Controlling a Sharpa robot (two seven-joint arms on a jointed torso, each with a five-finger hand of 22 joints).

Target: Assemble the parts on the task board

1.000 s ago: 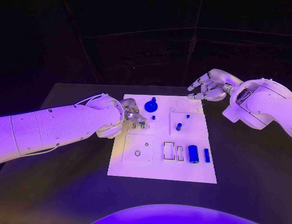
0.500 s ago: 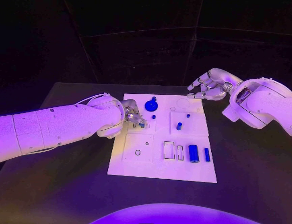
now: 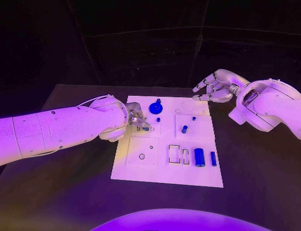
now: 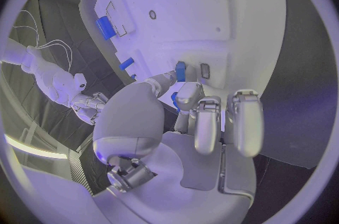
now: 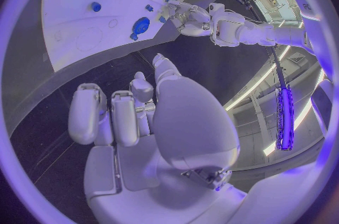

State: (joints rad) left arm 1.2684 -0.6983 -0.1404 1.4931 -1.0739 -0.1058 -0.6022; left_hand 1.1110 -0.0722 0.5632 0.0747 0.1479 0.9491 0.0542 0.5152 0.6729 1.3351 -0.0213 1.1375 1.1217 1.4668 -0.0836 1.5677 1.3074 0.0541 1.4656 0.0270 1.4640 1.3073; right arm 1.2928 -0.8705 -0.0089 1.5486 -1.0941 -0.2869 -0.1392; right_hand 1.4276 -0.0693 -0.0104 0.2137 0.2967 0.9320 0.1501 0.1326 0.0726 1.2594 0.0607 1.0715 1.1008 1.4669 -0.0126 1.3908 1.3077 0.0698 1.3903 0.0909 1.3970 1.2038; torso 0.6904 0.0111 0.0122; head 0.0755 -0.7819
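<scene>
The white task board (image 3: pixel 165 171) lies mid-table. My left hand (image 3: pixel 137 120) is at its left edge and pinches a small blue part (image 4: pixel 180 71) between thumb and a finger, against the board beside a small slot (image 4: pixel 205 70). My right hand (image 3: pixel 215 89) hovers past the board's far right corner, fingers loosely bent and apart, holding nothing. On the board are a blue round knobbed piece (image 3: pixel 156 109), a blue peg (image 3: pixel 184 130), a blue cylinder (image 3: pixel 200 158) and a blue bar (image 3: pixel 213 159). The right wrist view shows the board (image 5: pixel 78 15) and the knobbed piece (image 5: pixel 140 27).
Two white frame-like recesses (image 3: pixel 174 155) sit left of the cylinder, and a small round hole (image 3: pixel 142 157) is in the board's near left. Two tiny blue pegs (image 3: pixel 158 120) (image 3: pixel 193 120) stand near the middle. Black table (image 3: pixel 261 183) surrounds the board.
My left hand's fingers have stayed closed on the small blue part at the board's left edge. The right hand has barely moved.
</scene>
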